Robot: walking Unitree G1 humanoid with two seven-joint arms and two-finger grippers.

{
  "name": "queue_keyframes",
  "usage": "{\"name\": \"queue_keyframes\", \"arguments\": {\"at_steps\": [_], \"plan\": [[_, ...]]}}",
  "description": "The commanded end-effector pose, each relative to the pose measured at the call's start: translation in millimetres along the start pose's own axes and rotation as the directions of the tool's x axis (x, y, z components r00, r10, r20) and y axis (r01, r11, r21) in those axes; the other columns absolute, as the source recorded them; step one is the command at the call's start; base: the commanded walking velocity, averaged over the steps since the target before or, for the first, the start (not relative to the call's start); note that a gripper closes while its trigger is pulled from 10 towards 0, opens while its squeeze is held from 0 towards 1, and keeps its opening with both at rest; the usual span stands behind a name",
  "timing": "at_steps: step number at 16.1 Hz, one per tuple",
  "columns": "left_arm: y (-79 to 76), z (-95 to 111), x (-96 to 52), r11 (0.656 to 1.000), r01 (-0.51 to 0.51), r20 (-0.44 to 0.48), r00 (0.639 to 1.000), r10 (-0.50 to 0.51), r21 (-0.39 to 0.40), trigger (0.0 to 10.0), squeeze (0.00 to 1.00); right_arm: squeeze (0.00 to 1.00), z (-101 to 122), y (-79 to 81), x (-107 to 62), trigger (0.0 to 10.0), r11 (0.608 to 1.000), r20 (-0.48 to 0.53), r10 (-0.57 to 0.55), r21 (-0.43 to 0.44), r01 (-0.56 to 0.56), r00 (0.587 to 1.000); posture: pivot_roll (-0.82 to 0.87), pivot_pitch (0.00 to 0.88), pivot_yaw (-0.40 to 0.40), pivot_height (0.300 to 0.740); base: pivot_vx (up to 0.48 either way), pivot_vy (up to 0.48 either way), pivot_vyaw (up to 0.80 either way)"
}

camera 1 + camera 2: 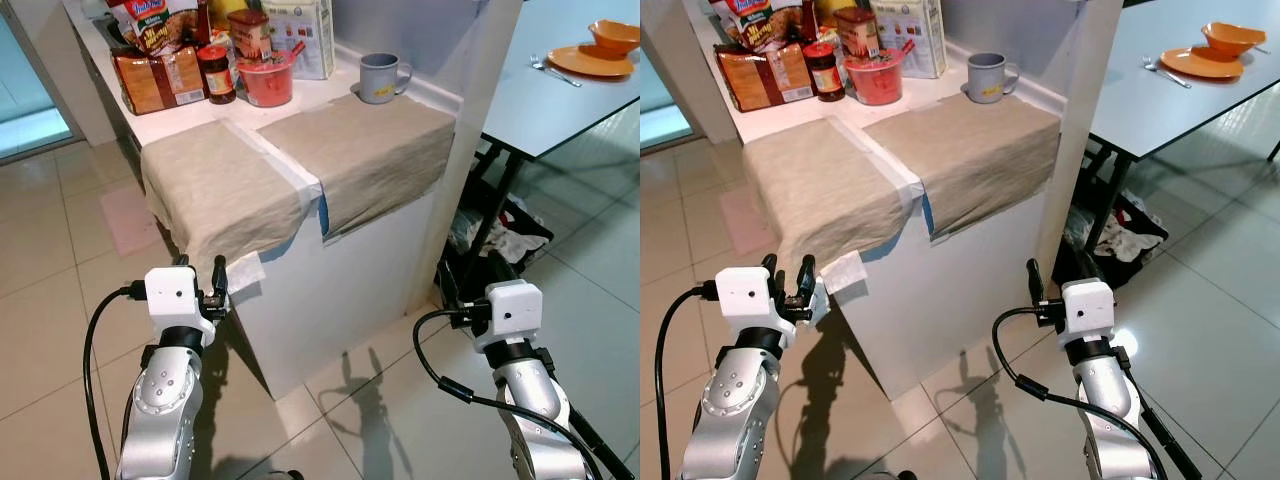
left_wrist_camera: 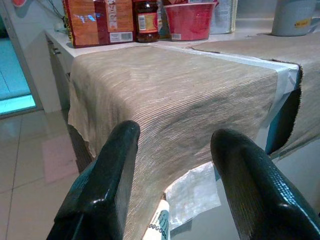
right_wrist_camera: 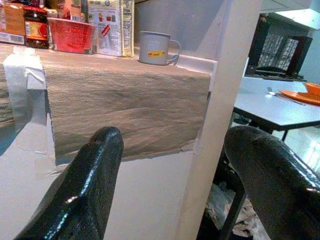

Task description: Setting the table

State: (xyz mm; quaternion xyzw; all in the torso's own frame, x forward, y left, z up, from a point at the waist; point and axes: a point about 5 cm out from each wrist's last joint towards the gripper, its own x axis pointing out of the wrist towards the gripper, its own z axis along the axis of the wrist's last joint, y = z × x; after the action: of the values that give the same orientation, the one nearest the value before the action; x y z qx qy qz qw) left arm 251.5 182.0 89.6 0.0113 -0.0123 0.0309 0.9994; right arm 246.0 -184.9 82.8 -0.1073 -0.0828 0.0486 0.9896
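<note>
Left eye view: two beige placemats lie side by side on a white counter, the left placemat (image 1: 215,185) and the right placemat (image 1: 365,150), parted by a strip of white tape, each draping over the counter's front edge. The left gripper (image 1: 200,280) hangs just below the left placemat's hanging hem, jaws well apart and empty; the right gripper (image 1: 1055,285) stands below and right of the right placemat, jaws likewise open and empty. A grey mug (image 1: 382,77) sits behind the right placemat. Judged nearer, the left arm suits the left placemat. The dining table (image 1: 560,95), right of the counter, already bears an orange plate (image 1: 590,60) and bowl (image 1: 615,36).
</note>
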Motion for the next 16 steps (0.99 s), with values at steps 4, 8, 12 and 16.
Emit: {"name": "queue_keyframes", "arguments": {"at_steps": [4,8,12,16], "plan": [[1.8,3.6,1.8,1.0,-0.007,0.01,1.0,0.007,-0.001,10.0,0.0,0.0,1.8,-0.9,-0.1,10.0,1.0,0.006,-0.012,0.007,0.012,1.0,-0.14,0.0,0.081,0.74,0.0,0.0,0.0],[1.8,3.6,1.8,1.0,-0.007,0.01,1.0,0.007,-0.001,10.0,0.0,0.0,1.8,-0.9,-0.1,10.0,1.0,0.006,-0.012,0.007,0.012,1.0,-0.14,0.0,0.081,0.74,0.0,0.0,0.0],[1.8,3.6,1.8,1.0,-0.007,0.01,1.0,0.007,-0.001,10.0,0.0,0.0,1.8,-0.9,-0.1,10.0,1.0,0.006,-0.012,0.007,0.012,1.0,-0.14,0.0,0.081,0.74,0.0,0.0,0.0],[-3.7,32.7,18.8,0.999,0.033,0.079,0.996,-0.032,-0.01,10.0,0.0,0.0,7.5,-2.1,7.3,10.0,1.0,0.03,-0.018,0.007,0.017,0.999,-0.14,0.0,0.09,0.74,0.0,0.0,0.0]]}}
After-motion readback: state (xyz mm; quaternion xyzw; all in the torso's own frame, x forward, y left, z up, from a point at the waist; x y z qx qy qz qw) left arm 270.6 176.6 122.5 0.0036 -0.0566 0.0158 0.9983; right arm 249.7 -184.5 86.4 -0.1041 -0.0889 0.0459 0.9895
